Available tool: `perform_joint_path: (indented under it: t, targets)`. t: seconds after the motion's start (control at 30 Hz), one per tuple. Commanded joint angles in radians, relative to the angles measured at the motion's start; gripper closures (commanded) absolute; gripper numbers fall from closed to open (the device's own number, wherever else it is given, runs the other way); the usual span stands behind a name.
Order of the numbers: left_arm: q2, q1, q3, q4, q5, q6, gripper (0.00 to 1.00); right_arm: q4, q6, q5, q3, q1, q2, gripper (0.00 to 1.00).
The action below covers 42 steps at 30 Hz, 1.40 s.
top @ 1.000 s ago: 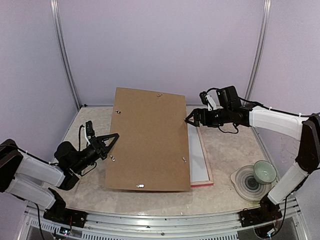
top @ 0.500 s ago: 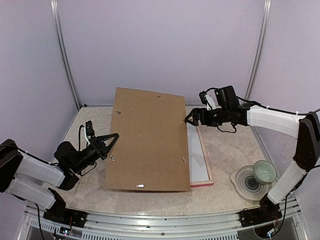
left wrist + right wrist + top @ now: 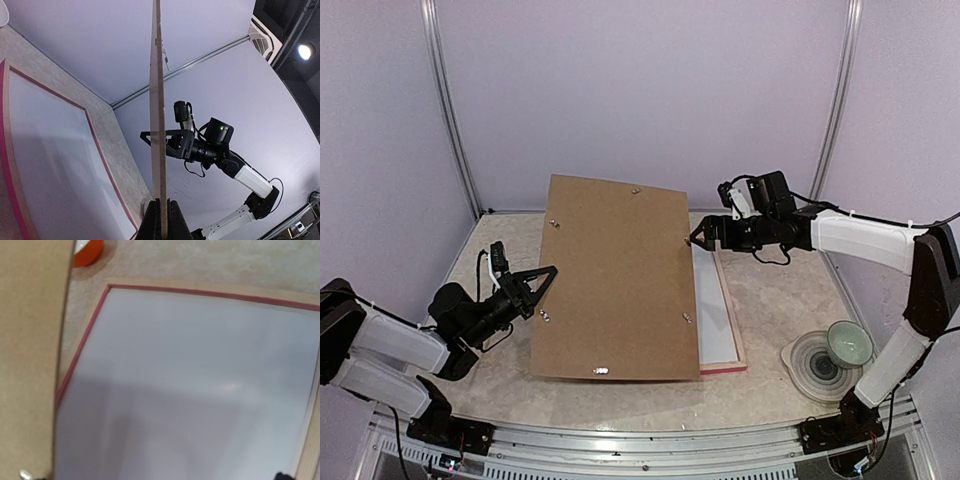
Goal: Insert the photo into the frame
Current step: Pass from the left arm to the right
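i'm clamping my left claw [image 3: 550,272] on the tilted board [image 3: 620,270], wanting my spread right claw [image 3: 694,240] square on its edge.

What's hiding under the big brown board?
The pink frame lies flat under the brown board, with a plain white sheet inside. From above the board covers most of it; no sunset picture shows.
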Motion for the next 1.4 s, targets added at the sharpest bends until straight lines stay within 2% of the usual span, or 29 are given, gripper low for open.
perform_joint_path:
  t: [0.0, 0.33, 0.57, 1.03, 1.37]
  targets:
    - [-0.016, -0.005, 0.015, 0.128, 0.006, -0.009, 1.00, 0.022, -0.015, -0.024, 0.020, -0.001, 0.005, 0.02]
    - [-0.015, -0.005, 0.019, 0.122, 0.001, -0.010, 1.00, 0.003, -0.019, -0.023, -0.035, -0.002, -0.044, 0.01]
    - [-0.024, -0.005, 0.023, 0.104, -0.003, -0.006, 1.00, 0.021, -0.001, -0.122, -0.097, -0.049, -0.102, 0.01]
    - [-0.020, -0.005, 0.037, 0.102, 0.003, -0.007, 1.00, 0.257, 0.091, -0.524, -0.257, -0.084, -0.097, 0.01]
    - [-0.002, -0.007, 0.029, 0.132, 0.007, -0.020, 1.00, 0.495, 0.223, -0.648, -0.331, -0.078, -0.019, 0.05]
